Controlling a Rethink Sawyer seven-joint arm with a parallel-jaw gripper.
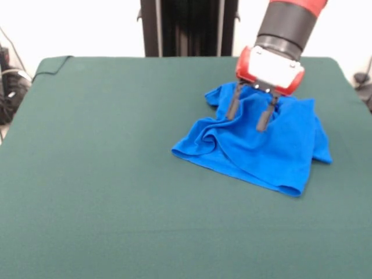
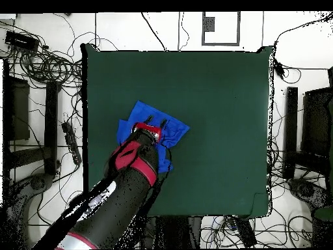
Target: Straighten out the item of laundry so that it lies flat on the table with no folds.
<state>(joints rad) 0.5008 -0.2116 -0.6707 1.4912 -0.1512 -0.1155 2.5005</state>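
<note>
Crumpled T-shirt [image 1: 261, 148], long axis lying diagonally on table [image 1: 116, 174], pincer [image 1: 248, 119] spread apart.

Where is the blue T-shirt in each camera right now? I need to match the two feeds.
Front view: blue T-shirt lies crumpled right of centre, toward the table's far side.
Overhead view: it sits left of centre, toward the bottom, partly under the arm.
Shared landmark: the open pincer hangs over the shirt in both views.
</note>
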